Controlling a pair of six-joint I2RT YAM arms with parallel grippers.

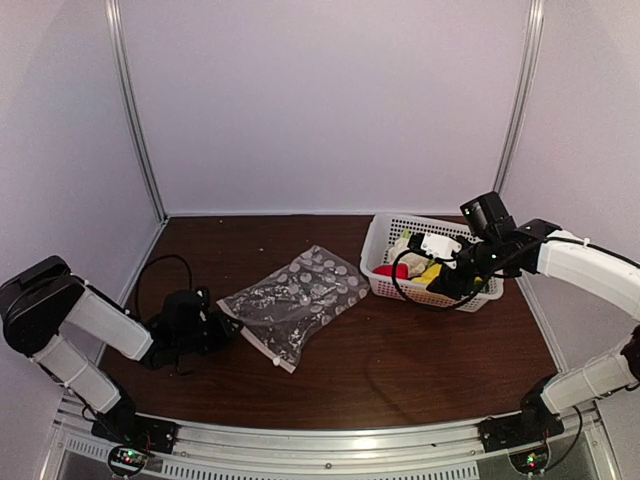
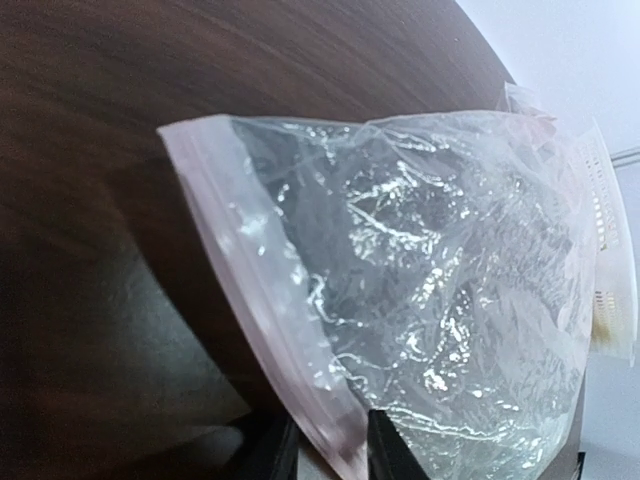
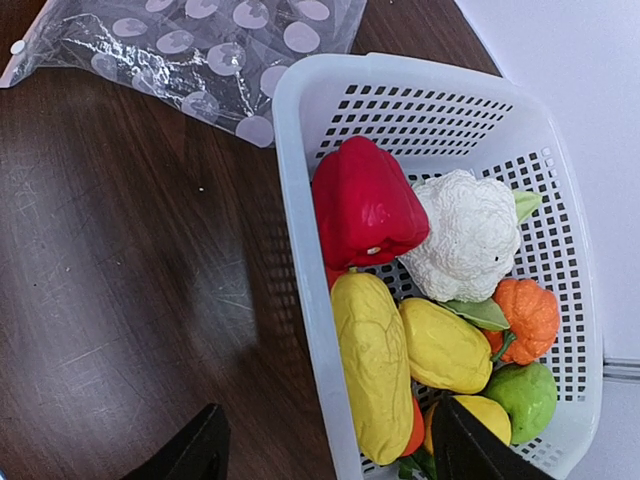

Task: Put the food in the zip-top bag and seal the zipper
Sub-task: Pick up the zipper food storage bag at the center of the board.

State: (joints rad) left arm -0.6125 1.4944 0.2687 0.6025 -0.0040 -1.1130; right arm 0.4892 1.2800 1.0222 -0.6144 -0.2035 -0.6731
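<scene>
The zip-top bag (image 1: 295,300), clear with white dots, lies flat on the dark table, left of the basket. My left gripper (image 1: 222,325) is at its left corner. In the left wrist view the zipper (image 2: 250,300) strip runs down between the left gripper's (image 2: 335,455) two fingers, which are close on either side with a small gap left. The food (image 1: 415,262) sits in the white basket (image 3: 300,230): red pepper (image 3: 365,205), cauliflower (image 3: 470,235), pumpkin (image 3: 525,315), green apple (image 3: 525,395), yellow lemons (image 3: 445,345). My right gripper (image 3: 330,455) hangs open over the basket's near wall.
The bag's small white slider (image 1: 277,364) rests at its near corner. White booth walls close in the table on three sides, and the basket stands near the right wall. A black cable (image 1: 160,265) loops up from the left arm's wrist.
</scene>
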